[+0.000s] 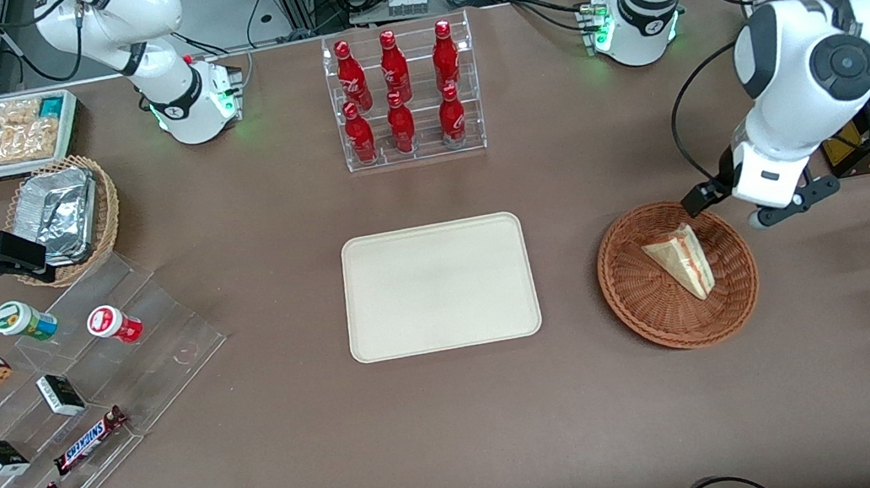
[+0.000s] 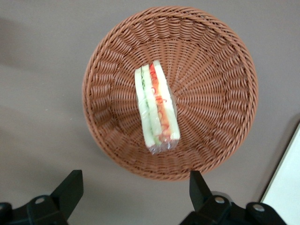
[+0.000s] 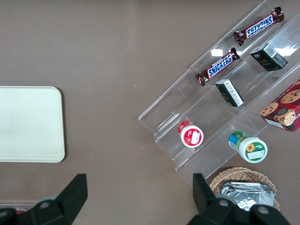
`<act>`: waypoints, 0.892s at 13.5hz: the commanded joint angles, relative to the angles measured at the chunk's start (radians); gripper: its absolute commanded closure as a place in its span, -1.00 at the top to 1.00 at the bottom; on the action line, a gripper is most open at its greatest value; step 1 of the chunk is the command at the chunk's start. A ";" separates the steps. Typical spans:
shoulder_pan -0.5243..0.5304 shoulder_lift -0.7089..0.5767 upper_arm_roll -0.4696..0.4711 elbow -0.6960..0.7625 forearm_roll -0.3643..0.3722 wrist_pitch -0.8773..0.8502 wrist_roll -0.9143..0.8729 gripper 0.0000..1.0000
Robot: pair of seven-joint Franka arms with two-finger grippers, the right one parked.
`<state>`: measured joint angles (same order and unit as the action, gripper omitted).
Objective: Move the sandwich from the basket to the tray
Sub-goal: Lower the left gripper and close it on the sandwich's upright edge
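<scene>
The wrapped sandwich [image 1: 685,264], a pale bread wedge with red and green filling, lies in the round woven basket [image 1: 648,308], its long axis running toward the gripper [image 2: 136,192]. The gripper hovers above the basket's rim, jaws wide apart and empty. The smooth cream tray [image 1: 439,286] sits beside the basket, bare.

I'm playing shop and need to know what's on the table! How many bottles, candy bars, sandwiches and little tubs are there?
Red bottles: 6
Snickers bars: 2
Tubs: 2
Sandwich: 1, in the basket
Total: 11
The gripper hangs open above the basket.
</scene>
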<state>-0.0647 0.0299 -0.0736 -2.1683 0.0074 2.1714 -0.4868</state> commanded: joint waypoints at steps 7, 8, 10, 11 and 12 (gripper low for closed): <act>-0.018 0.136 -0.002 0.004 0.013 0.172 -0.065 1.00; -0.018 0.154 -0.002 0.004 0.013 0.189 -0.073 1.00; -0.018 0.182 -0.002 0.004 0.013 0.209 -0.084 1.00; -0.018 0.195 -0.002 0.004 0.013 0.218 -0.084 1.00; -0.017 0.208 -0.002 0.004 0.013 0.222 -0.084 1.00</act>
<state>-0.0736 0.2154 -0.0769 -2.1688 0.0074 2.3718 -0.5425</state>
